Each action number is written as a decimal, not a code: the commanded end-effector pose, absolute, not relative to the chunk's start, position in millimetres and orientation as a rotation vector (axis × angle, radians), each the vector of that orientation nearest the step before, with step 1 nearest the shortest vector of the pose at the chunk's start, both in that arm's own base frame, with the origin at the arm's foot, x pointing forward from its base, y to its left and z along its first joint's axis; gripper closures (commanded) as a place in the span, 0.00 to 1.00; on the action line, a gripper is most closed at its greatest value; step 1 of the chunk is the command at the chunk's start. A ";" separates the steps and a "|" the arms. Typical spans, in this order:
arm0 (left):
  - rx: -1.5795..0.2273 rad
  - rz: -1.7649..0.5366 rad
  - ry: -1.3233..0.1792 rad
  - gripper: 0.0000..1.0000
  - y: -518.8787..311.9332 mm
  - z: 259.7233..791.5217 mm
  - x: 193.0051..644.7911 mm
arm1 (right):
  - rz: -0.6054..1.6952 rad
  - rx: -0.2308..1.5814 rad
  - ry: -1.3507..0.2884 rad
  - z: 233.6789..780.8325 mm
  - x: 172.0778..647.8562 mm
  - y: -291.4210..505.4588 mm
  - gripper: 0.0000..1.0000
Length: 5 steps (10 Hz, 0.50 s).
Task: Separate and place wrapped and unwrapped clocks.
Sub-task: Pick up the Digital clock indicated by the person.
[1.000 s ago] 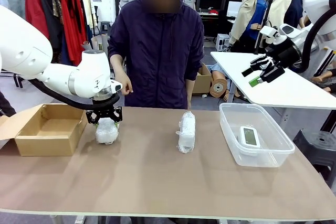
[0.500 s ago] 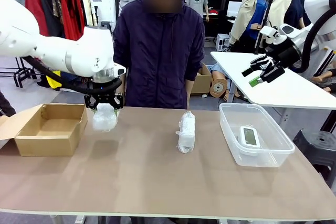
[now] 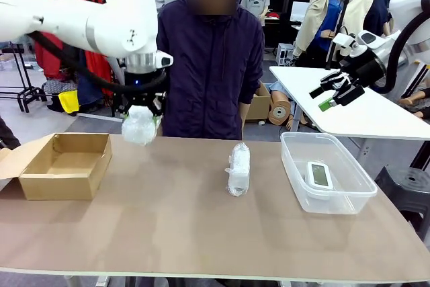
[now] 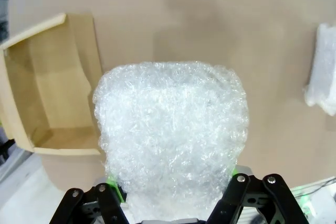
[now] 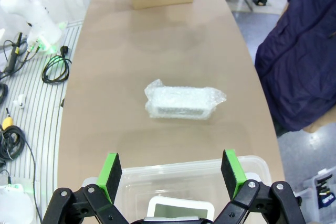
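My left gripper (image 3: pixel 140 113) is shut on a wrapped clock (image 3: pixel 140 127), a lumpy bubble-wrap bundle held in the air above the table, just right of the cardboard box (image 3: pixel 64 165). In the left wrist view the bundle (image 4: pixel 170 135) sits between the green pads, with the open box (image 4: pixel 50 85) below to the left. A second wrapped clock (image 3: pixel 238 169) lies at the table's middle; the right wrist view shows this bundle (image 5: pixel 184 99) too. The bare white clock (image 3: pixel 318 175) lies in the clear tub (image 3: pixel 327 171). My right gripper (image 3: pixel 334 94) hangs open high at the right, its fingertips (image 5: pixel 110 167) over the tub (image 5: pixel 178 179).
A person in a dark jacket (image 3: pixel 205 58) stands at the far edge of the table, just behind the lifted bundle. A white table (image 3: pixel 349 105) stands at the back right. Cables (image 5: pixel 55 66) lie on the ribbed white platform beside the table.
My left gripper has lifted the wrapped clock off the table, rising well above it. The right arm and the other things have stayed still.
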State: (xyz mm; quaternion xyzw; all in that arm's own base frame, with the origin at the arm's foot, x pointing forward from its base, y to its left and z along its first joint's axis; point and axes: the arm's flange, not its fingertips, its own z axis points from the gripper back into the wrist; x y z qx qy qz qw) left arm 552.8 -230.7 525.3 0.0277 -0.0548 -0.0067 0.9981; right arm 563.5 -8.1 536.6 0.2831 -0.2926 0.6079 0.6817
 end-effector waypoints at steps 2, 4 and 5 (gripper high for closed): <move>0.099 -0.036 -0.159 1.00 -239.7 556.2 548.6 | 1.385 0.608 -0.658 534.1 559.5 -8.0 0.00; 0.126 -0.053 -0.182 1.00 -245.9 561.8 542.4 | 1.385 0.608 -0.658 534.1 559.5 -8.0 0.00; 0.099 -0.072 -0.192 1.00 -247.3 562.1 542.3 | 1.385 0.608 -0.658 534.1 559.5 -8.0 0.00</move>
